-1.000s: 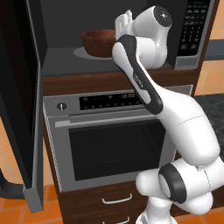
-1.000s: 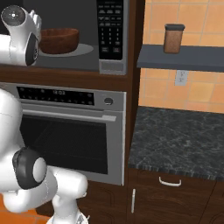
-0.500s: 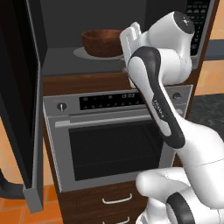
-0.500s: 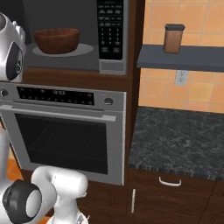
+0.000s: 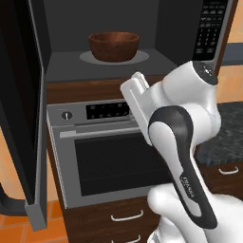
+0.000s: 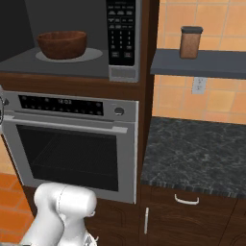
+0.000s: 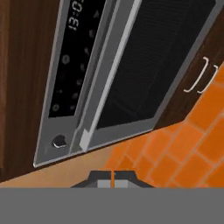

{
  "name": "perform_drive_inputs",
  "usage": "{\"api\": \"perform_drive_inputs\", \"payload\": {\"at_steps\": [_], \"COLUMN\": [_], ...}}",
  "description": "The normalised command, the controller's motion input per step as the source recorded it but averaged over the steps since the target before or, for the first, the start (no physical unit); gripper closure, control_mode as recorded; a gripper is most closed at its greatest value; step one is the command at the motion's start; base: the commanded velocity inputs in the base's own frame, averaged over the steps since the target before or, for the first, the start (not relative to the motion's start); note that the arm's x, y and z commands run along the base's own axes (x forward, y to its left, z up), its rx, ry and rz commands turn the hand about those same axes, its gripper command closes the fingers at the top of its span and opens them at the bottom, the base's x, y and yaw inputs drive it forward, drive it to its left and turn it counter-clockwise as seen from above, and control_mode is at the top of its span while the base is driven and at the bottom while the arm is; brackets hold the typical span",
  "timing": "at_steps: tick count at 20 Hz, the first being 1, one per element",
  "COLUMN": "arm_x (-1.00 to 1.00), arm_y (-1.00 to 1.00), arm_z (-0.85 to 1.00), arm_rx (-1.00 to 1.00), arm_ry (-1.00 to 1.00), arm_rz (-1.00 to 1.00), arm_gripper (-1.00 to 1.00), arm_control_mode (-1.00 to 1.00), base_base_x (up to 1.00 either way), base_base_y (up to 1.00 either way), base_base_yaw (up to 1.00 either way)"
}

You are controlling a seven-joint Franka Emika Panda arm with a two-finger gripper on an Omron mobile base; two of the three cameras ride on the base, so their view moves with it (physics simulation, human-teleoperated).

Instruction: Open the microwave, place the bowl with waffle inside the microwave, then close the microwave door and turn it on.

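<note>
Since the earlier frames, the arm has swung down and away from the cavity to sit in front of the oven [image 5: 111, 156], and the gripper [image 7: 113, 178] has closed; its fingertips now meet with nothing between them. One bowl [image 5: 114, 46] rests on the round grey turntable [image 5: 114, 58] inside the microwave [image 5: 156, 28], centred on the cavity floor. One microwave door [image 5: 21, 109] stands swung fully open to the left of the cavity. One black keypad panel [image 6: 121, 31] occupies the right side of the microwave; its key lettering is too small to read. Directly below sits the one oven, with two knobs [image 6: 119, 111] and one display strip [image 6: 60, 104]; the hand view shows digits beginning "13:0" on that display. The word "FRANKA" is printed on the arm's dark link [image 5: 186, 187]. One brown jar [image 6: 190, 42] stands on the shelf [image 6: 199, 62] above the dark stone counter [image 6: 197, 153].
</note>
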Motion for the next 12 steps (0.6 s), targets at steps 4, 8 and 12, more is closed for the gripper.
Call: {"api": "perform_drive_inputs", "payload": {"at_steps": [4,8,12], "arm_x": [-0.68,-0.37,0.17], "arm_y": [1.00,0.97,0.93], "arm_z": [-1.00,-1.00,-0.97], "arm_rx": [-0.16,-0.12,-0.09], "arm_ry": [0.00,0.02,0.02], "arm_rz": [0.32,0.32,0.19], "arm_gripper": [1.00,1.00,1.00], "arm_control_mode": [-1.00,-1.00,-1.00], "base_base_x": [0.00,0.00,0.00], "base_base_y": [0.00,0.00,0.00], "base_base_yaw": [0.00,0.00,0.00]}}
